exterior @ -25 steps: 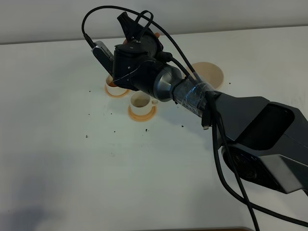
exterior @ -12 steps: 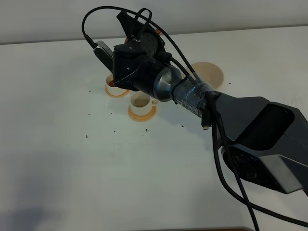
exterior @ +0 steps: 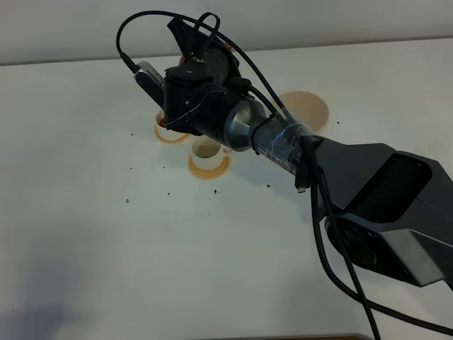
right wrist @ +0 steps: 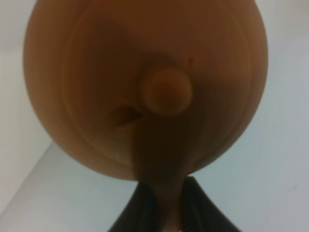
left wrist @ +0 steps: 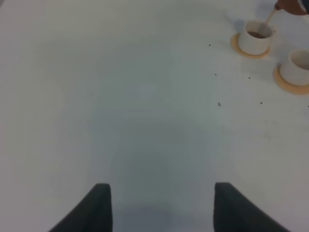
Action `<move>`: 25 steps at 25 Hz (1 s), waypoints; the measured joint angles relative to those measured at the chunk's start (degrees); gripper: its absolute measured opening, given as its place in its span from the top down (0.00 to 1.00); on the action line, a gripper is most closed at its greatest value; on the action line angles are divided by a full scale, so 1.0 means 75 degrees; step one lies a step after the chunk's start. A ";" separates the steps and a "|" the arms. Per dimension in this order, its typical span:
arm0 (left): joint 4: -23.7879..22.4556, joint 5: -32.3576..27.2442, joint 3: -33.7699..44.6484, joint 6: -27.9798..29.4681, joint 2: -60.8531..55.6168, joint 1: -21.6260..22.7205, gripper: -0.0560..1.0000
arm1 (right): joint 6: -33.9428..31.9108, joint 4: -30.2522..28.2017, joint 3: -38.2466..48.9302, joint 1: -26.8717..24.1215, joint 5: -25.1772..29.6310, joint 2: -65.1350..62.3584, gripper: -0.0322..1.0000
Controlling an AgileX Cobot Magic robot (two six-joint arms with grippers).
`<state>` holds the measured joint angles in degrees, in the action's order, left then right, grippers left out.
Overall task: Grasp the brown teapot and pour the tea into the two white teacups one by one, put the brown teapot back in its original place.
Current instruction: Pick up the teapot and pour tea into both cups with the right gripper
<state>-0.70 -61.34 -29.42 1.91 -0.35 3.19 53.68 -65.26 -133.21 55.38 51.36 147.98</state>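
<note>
My left gripper (left wrist: 161,209) hangs high over the white table (left wrist: 145,96). Its two dark fingers (left wrist: 99,209) are spread wide with nothing between them, and it is well apart from the cups.

Further right stand the two white cups, each on its own orange coaster. The left cup (left wrist: 253,38) sits on the left coaster (left wrist: 235,46) and has dark reddish-brown tea (left wrist: 257,34) in it. A thin stream (left wrist: 269,18) slants down into this cup from the spout above it. The right cup (left wrist: 300,67) stands just beside it on the right coaster (left wrist: 288,86), the two cups near each other but not touching. Its inside looks pale from the high camera, though I cannot say for sure whether any tea is in it. A few dark specks (left wrist: 219,103) lie scattered on the table near the coasters.

My right arm reaches across from the right side to above the left cup. My right gripper (right wrist: 163,208) is closed tight on the loop handle of the brown teapot (right wrist: 145,63). The teapot is up in the air, tipped towards the left cup, with its round lid knob (right wrist: 166,90) facing my wrist camera. From the high camera my wrist hides nearly all of it.

Rightmost lies the round beige saucer (exterior: 311,110), flat on the table, well apart from the lifted teapot.
</note>
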 joint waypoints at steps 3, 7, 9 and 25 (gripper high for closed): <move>0.0000 0.0000 0.0000 0.0000 0.0000 0.0000 0.50 | 0.0000 -0.0016 0.0000 0.0024 -0.0016 0.0000 0.88; 0.0000 0.0000 0.0000 0.0000 0.0000 0.0000 0.50 | 0.0007 -0.0040 0.0000 0.0035 -0.0023 0.0000 0.88; 0.0000 0.0000 0.0000 0.0000 0.0000 0.0000 0.50 | 0.0014 -0.0055 0.0000 0.0043 -0.0016 0.0000 0.88; 0.0000 0.0000 0.0000 0.0000 0.0000 0.0000 0.50 | 0.0014 -0.0165 0.0000 0.0114 0.0043 0.0000 0.88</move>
<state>-0.70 -61.34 -29.42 1.91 -0.35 3.19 53.78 -66.50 -133.21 56.23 51.68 147.98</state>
